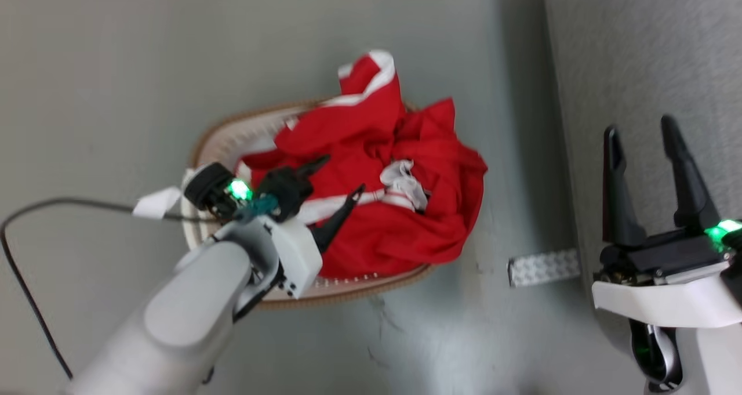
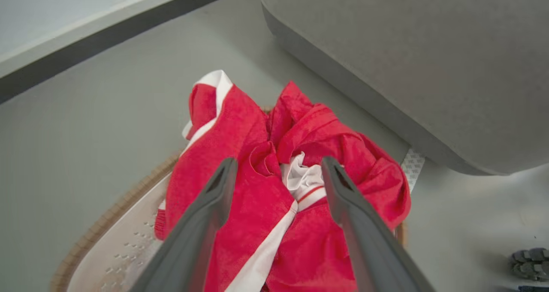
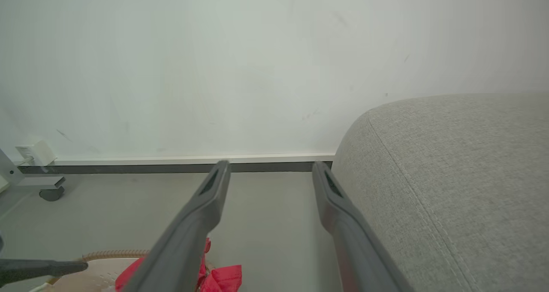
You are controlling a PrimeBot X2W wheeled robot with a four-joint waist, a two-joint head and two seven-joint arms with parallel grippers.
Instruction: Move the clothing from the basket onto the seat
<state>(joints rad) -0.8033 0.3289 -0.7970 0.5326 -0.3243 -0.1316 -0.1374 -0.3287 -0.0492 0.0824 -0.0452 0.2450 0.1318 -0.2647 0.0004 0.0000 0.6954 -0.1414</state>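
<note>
The left claw (image 1: 342,174) hangs released over the clothing (image 1: 406,140) heaped in the basket (image 1: 348,293) (right claw (image 1: 637,125) released too, by the seat (image 1: 637,64)); a shallow pinch could catch one fold; trailing cloth might drag the basket.

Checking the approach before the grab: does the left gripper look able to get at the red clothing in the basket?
Probably yes. The left gripper hangs open just above the clothing, which is heaped high in the basket, and nothing lies between it and the fabric.
</note>
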